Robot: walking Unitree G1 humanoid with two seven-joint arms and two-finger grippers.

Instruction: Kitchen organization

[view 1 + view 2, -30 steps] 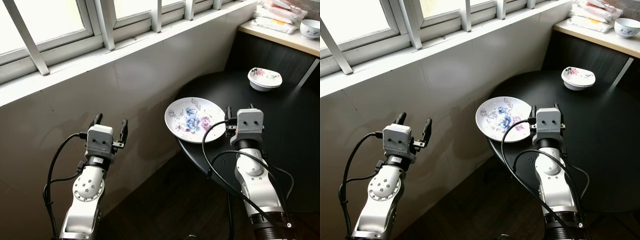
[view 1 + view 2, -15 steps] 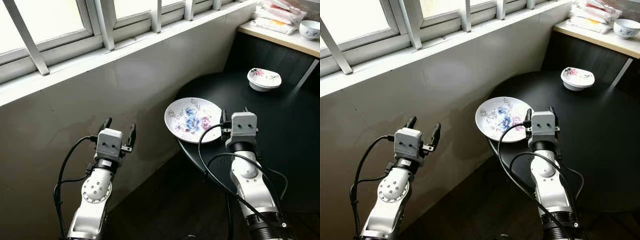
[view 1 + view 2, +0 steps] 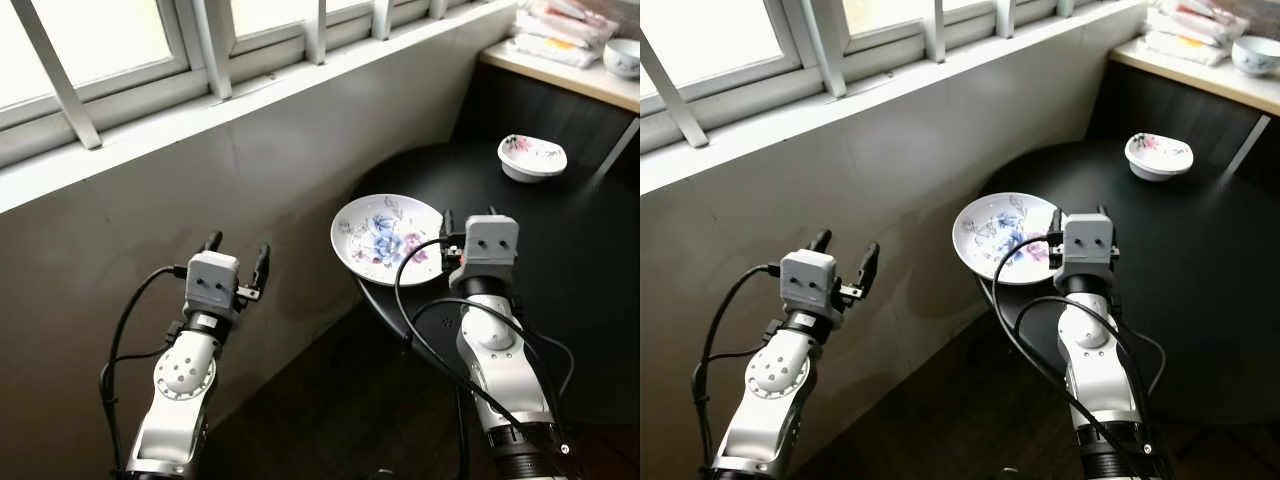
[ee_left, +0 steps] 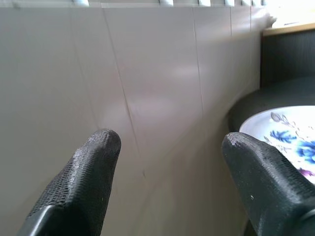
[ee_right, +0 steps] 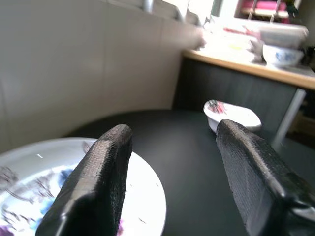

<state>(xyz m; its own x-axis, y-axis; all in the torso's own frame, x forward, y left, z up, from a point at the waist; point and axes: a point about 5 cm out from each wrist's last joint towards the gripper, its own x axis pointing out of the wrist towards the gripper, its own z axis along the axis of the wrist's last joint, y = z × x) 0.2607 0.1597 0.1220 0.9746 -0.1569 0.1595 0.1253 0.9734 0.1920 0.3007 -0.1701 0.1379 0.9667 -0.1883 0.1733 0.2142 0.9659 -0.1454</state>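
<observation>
A grey tiled wall (image 3: pixel 250 170) under a barred window (image 3: pixel 120 50) meets a round black counter (image 3: pixel 580 260) in the corner, with a wooden shelf (image 3: pixel 560 70) behind. On the counter lie a floral plate (image 3: pixel 385 235) at the near edge and a small floral bowl (image 3: pixel 531 157) well apart; another bowl (image 3: pixel 622 57) and packets (image 3: pixel 560 30) sit on the shelf. Our right gripper (image 3: pixel 467 216), jaws wide and empty, hangs just beside the plate; our left gripper (image 3: pixel 236 257), jaws wide too, faces the wall. We judge nothing is sorted yet. Compared with half a second ago, the left arm has drawn slightly leftward; the right has barely shifted.
</observation>
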